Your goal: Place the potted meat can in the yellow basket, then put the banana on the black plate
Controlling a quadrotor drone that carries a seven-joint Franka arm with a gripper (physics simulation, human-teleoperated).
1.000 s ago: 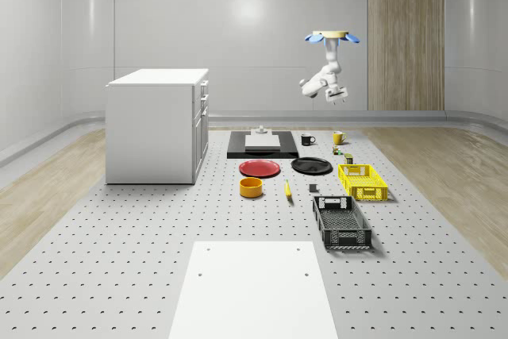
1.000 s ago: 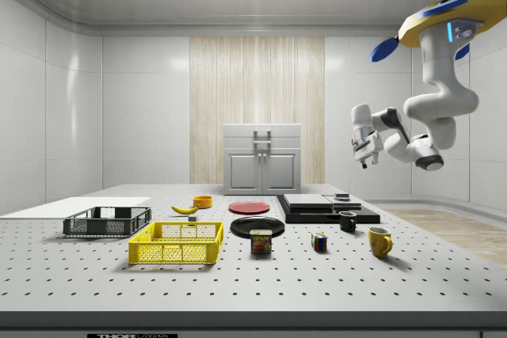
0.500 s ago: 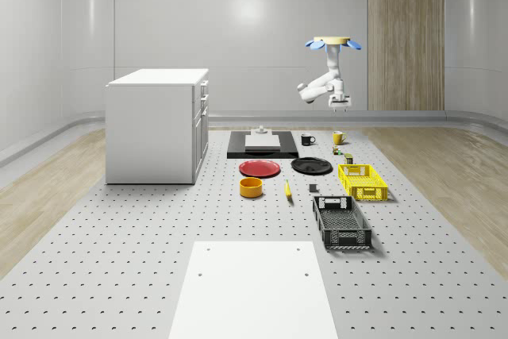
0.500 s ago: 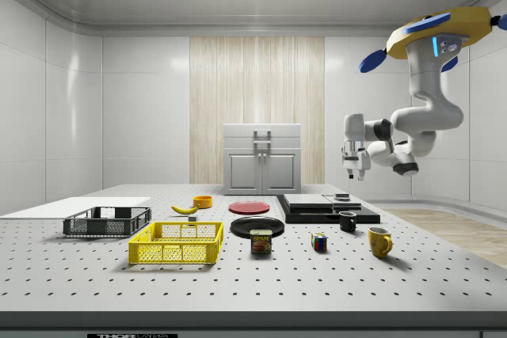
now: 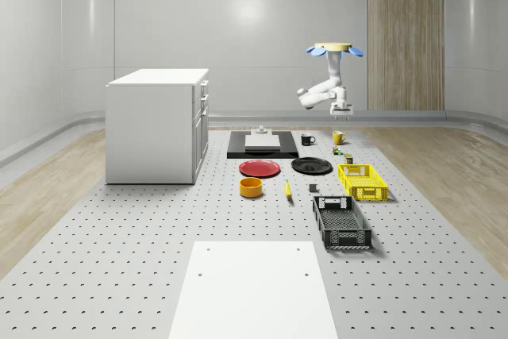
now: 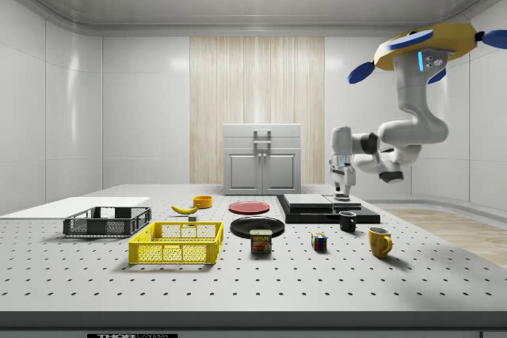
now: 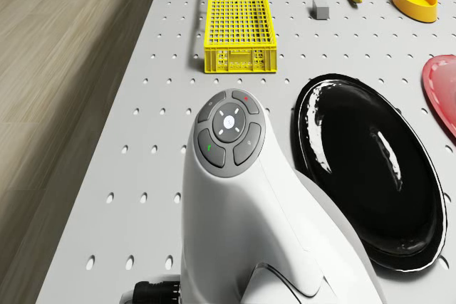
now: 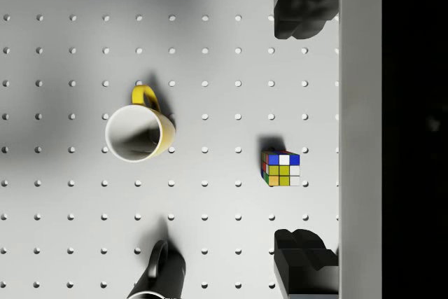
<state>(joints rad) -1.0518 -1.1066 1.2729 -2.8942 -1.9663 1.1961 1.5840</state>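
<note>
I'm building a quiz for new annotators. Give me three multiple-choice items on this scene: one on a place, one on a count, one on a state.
1. Where is the potted meat can?
A. In the yellow basket
B. On the table beside the yellow basket
C. On the black plate

2. How many mugs show in the side view?
A. Two
B. Four
C. None

3. How do the gripper's jaws stand?
A. Shut on the banana
B. Shut on a mug
C. Open, holding nothing

Answers:
1 B: it stands outside the yellow basket.
2 A: a black mug and a yellow mug.
3 C: the wrist view shows the fingers apart over bare table.
</note>
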